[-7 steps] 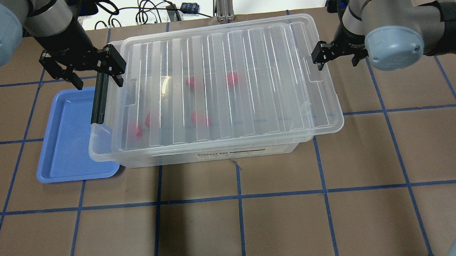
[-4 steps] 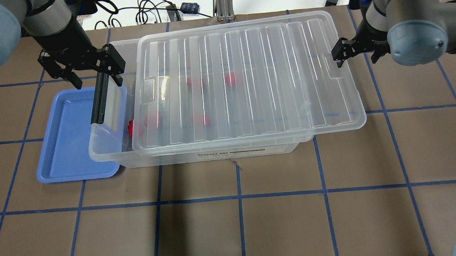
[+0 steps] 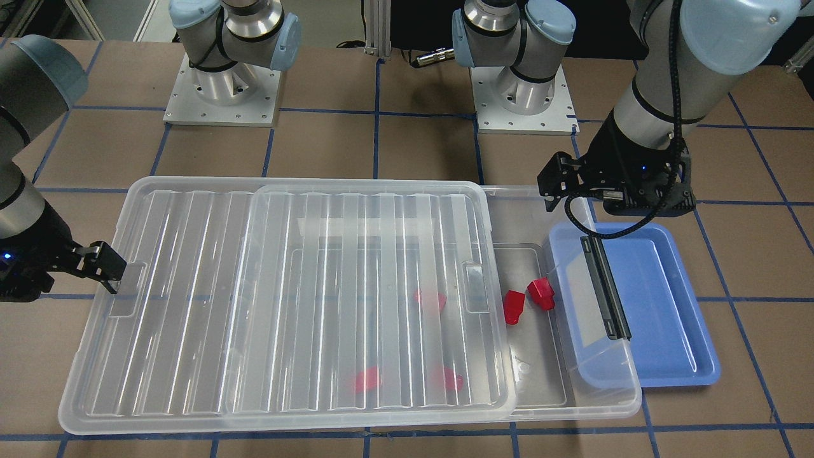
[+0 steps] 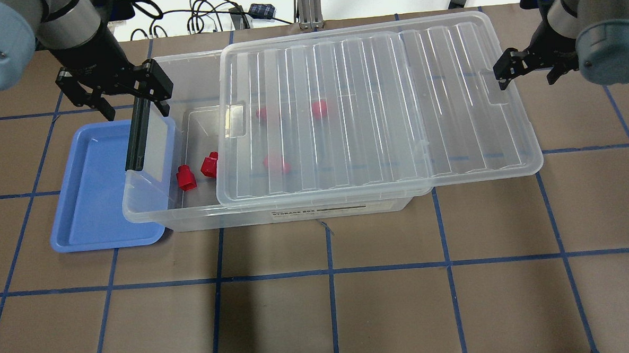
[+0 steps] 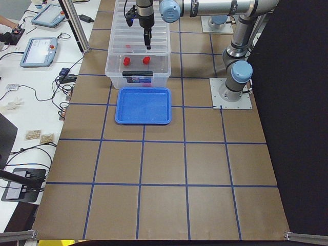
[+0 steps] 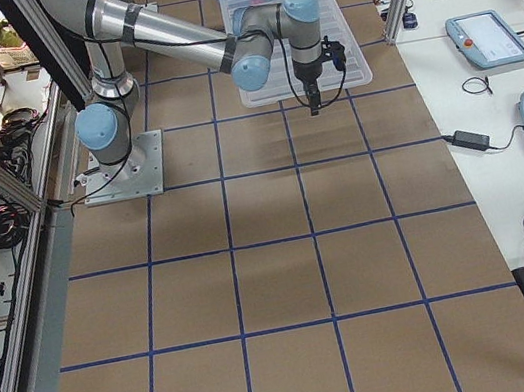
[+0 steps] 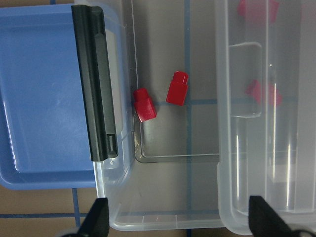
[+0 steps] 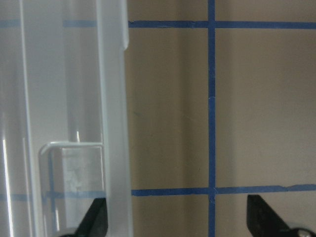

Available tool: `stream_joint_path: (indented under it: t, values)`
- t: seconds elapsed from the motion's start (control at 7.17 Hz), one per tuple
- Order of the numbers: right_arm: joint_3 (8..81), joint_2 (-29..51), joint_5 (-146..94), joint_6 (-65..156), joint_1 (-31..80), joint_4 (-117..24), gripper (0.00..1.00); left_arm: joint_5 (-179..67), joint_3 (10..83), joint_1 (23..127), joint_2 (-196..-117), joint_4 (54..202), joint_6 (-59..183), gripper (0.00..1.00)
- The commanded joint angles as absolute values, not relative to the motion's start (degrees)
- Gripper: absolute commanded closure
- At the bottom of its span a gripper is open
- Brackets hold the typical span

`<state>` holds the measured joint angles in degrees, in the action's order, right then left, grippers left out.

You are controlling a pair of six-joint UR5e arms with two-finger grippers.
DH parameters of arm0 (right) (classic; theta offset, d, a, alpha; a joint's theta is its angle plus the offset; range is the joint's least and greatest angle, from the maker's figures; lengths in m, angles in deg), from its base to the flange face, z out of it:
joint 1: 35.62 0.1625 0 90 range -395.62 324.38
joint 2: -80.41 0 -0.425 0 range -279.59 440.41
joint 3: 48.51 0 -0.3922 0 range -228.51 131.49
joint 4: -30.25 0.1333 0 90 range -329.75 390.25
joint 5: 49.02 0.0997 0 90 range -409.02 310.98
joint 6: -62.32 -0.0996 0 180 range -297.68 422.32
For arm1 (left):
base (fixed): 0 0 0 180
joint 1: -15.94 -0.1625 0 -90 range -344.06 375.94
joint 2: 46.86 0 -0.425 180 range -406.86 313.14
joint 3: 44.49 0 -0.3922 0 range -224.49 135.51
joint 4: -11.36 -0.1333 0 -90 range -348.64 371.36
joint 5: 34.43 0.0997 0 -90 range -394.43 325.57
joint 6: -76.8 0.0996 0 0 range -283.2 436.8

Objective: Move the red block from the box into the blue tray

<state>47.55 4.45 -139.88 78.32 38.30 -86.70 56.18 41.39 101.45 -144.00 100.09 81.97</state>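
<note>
The clear box (image 4: 151,215) holds several red blocks. Two of them, red block (image 4: 186,178) and red block (image 4: 209,165), lie uncovered at its left end. Others show blurred under the ribbed lid (image 4: 375,105), which sits shifted right and overhangs the box. The blue tray (image 4: 93,207) lies at the box's left end, partly under it. My left gripper (image 4: 130,99) hangs open above the black latch bar (image 4: 135,136). My right gripper (image 4: 527,74) is open at the lid's right edge, and the lid's rim (image 8: 116,123) lies just inside one finger.
Brown table with blue tape grid (image 4: 329,271). Cables and a metal post (image 4: 307,7) lie along the far edge. Both arm bases (image 3: 219,95) stand behind the box in the front-facing view.
The lid has slid to the right together with my right gripper, uncovering the box's left end and two red blocks. My left gripper has stayed almost still.
</note>
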Motion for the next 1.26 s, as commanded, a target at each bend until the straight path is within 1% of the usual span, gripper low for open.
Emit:
stream_joint_path:
  t: [0.0, 0.14, 0.28, 0.42, 0.56, 0.7, 0.84, 0.98, 1.12]
  values:
    - [47.55, 4.3, -139.73, 79.11, 36.02, -86.38, 0.0, 56.1, 42.34, 101.63, -145.64, 95.74, 82.6, 0.0]
    - [47.55, 4.3, -139.72, 80.07, 35.23, -86.03, 0.0, 56.1, 43.74, 101.63, -146.69, 94.51, 85.73, 0.0]
    - [47.55, 4.21, -139.64, 80.08, 35.22, -85.94, 0.0, 56.01, 45.49, 101.72, -147.66, 92.59, 87.07, 0.09]
    - [47.47, 3.95, -139.64, 79.99, 35.4, -86.03, 0.0, 56.18, 47.51, 101.8, -148.54, 90.22, 89.61, 0.1]
    - [46.94, 3.86, -139.11, 79.82, 35.48, -85.94, 0.0, 56.18, 49.71, 101.81, -149.77, 85.58, 90.85, 0.18]
    - [45.81, 2.38, -138.41, 79.29, 36.09, -85.85, 0.0, 56.18, 52.25, 101.81, -150.04, 84.67, 91.13, 0.25]
    - [44.23, 0.36, -137.19, 79.03, 36.88, -83.15, 0.0, 56.1, 53.5, 101.89, -150.3, 83.7, 91.82, 0.25]
    - [41.26, -1.31, -137.26, 77.81, 37.67, -78.52, 0.0, 56.01, 54.03, 101.89, -151.09, 83.34, 93.75, 0.29]
    - [37.83, -3.41, -137.26, 77.01, 38.55, -70.99, 0.0, 55.92, 54.91, 102.15, -151.88, 82.12, 93.59, 0.32]
